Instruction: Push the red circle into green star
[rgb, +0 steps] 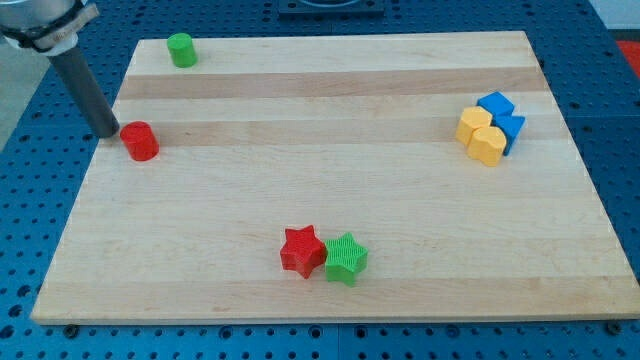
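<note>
The red circle is a short red cylinder near the board's left edge, at mid height in the view. My tip rests just to its left, very close to it or touching it. The green star lies near the view's bottom centre, far down and to the right of the red circle. A red star touches the green star's left side.
A green cylinder stands at the top left of the wooden board. At the right, yellow blocks and blue blocks sit clustered together. The board's left edge runs close beside my tip.
</note>
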